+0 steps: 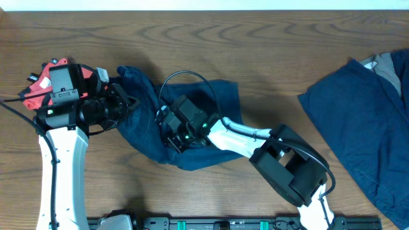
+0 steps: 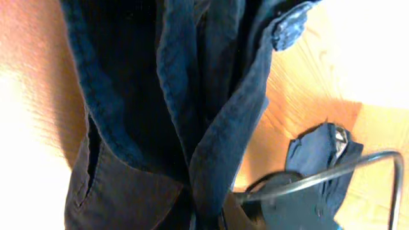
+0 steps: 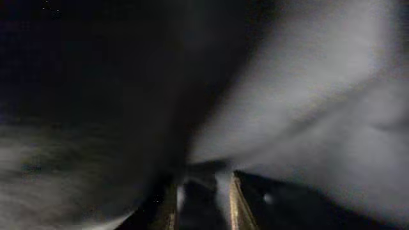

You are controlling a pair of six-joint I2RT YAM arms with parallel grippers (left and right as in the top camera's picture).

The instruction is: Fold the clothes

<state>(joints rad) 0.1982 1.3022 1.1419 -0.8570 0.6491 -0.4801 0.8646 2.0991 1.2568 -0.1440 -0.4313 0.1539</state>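
The navy shorts [image 1: 217, 96] are lying crumpled left of centre on the table [image 1: 268, 45]. The left hand [image 1: 130, 101] is pinching a bunched fold at their left edge. The right hand [image 1: 166, 130] is pressing into their middle — whether it is gripping, I cannot tell. Another navy garment [image 1: 358, 121] is lying at the far right.

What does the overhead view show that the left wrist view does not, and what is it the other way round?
Only overhead: the left gripper at the left edge of the navy shorts, the right gripper over their middle, and their whole crumpled outline. Only left wrist: the stitched hems close up, and a rounded tab at one cloth corner. Both: the shorts, the wooden table, the black cable loop, and, it seems, a second navy garment lying apart.
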